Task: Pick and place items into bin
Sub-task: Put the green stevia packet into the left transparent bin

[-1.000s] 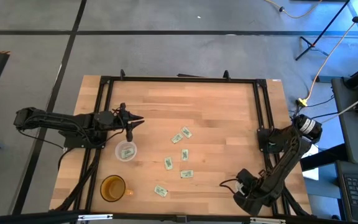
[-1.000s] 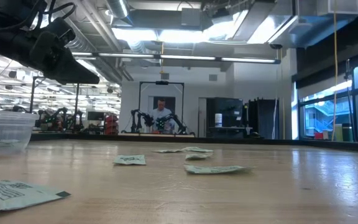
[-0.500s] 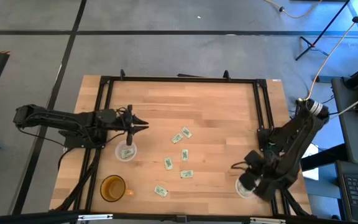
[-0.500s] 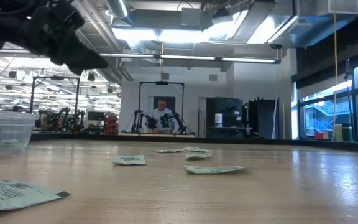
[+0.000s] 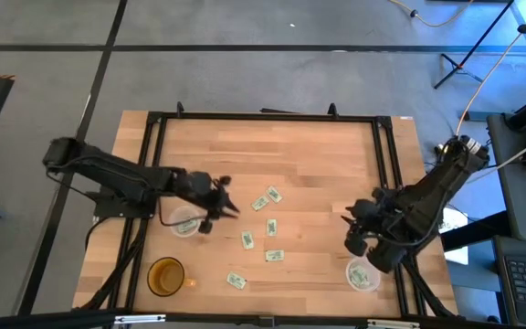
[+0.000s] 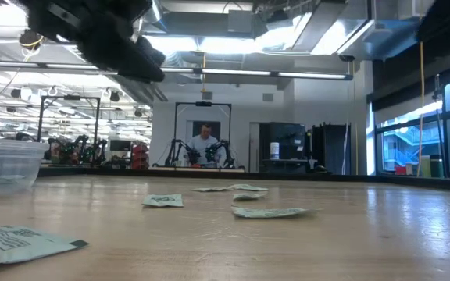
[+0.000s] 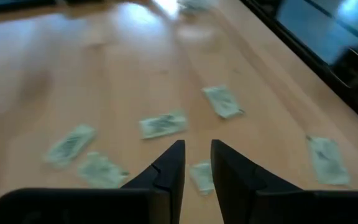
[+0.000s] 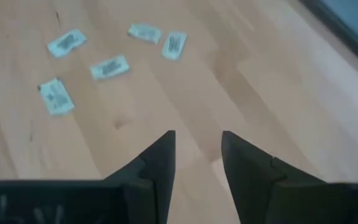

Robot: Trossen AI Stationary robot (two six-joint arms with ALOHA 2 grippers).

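Packets (image 5: pixel 268 228), six loose on table (image 5: pixel 318 155), three cups, left tool (image 5: pixel 229 208) and right tool (image 5: pixel 350 219) slightly parted, empty

Wooden table (image 6: pixel 366 234), seen level across its top; pale green packets: one at near left (image 6: pixel 18 242), one mid-table (image 6: pixel 163 200), one right of it (image 6: pixel 273 211), three farther back (image 6: pixel 248 188); clear plastic cup (image 6: pixel 2 162) at left edge; dark left arm (image 6: pixel 92 31) overhead, upper left; person (image 6: pixel 204 144) in room behind.

pale green packets (image 5: pixel 273 256), amber cup (image 5: pixel 165 275)
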